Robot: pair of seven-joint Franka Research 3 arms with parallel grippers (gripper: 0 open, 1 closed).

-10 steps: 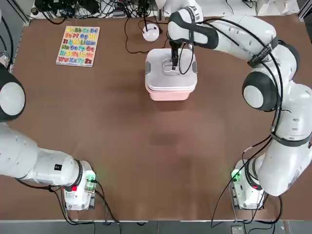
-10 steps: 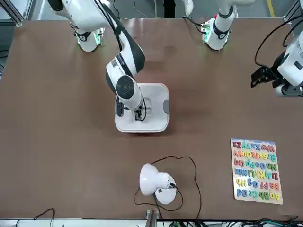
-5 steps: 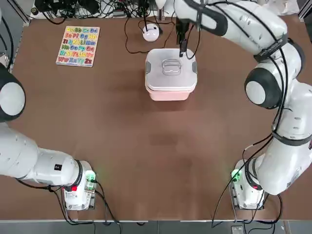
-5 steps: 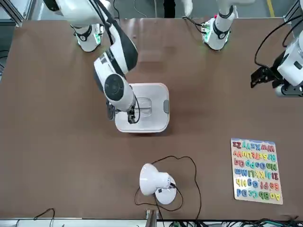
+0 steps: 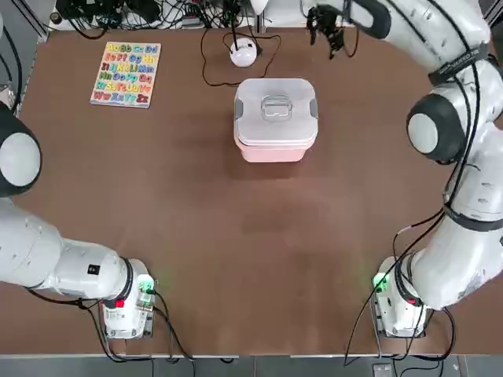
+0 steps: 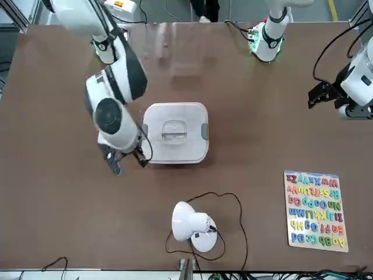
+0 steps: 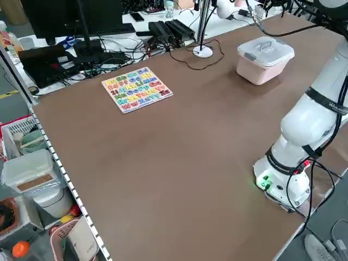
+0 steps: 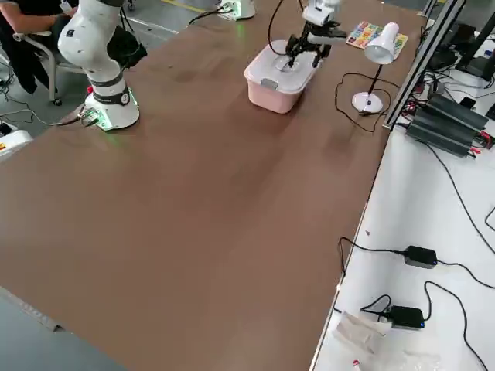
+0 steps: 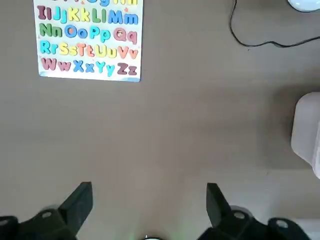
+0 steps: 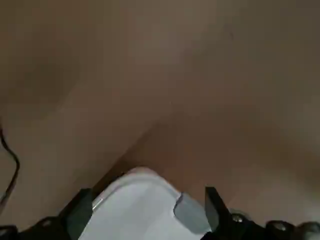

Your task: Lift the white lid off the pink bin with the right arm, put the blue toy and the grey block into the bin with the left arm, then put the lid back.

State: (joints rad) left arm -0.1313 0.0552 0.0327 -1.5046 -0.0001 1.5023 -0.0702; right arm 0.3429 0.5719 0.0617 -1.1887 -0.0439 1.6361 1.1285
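The white lid [image 5: 276, 107] sits closed on the pink bin [image 5: 272, 151] at the table's far middle. Its clear handle [image 6: 173, 129] is free. My right gripper [image 5: 330, 31] hangs open and empty above the table, beyond the bin's far right corner. In the right wrist view its fingers [image 10: 80, 212] frame a corner of the lid [image 10: 140, 205] below. My left gripper [image 9: 147, 200] is open and empty, held high at the table's left side [image 6: 323, 94]. The blue toy and the grey block are out of view.
A colourful alphabet puzzle board [image 5: 126, 74] lies at the far left. A small white lamp [image 6: 191, 225] with a black cable [image 5: 212, 59] stands just behind the bin. Both arm bases [image 5: 126, 302] [image 5: 397, 302] sit at the near edge.
My right gripper has let go of the lid's handle, opened, and swung up and away to the far right of the bin. The lid stays on the bin. The left arm has not moved.
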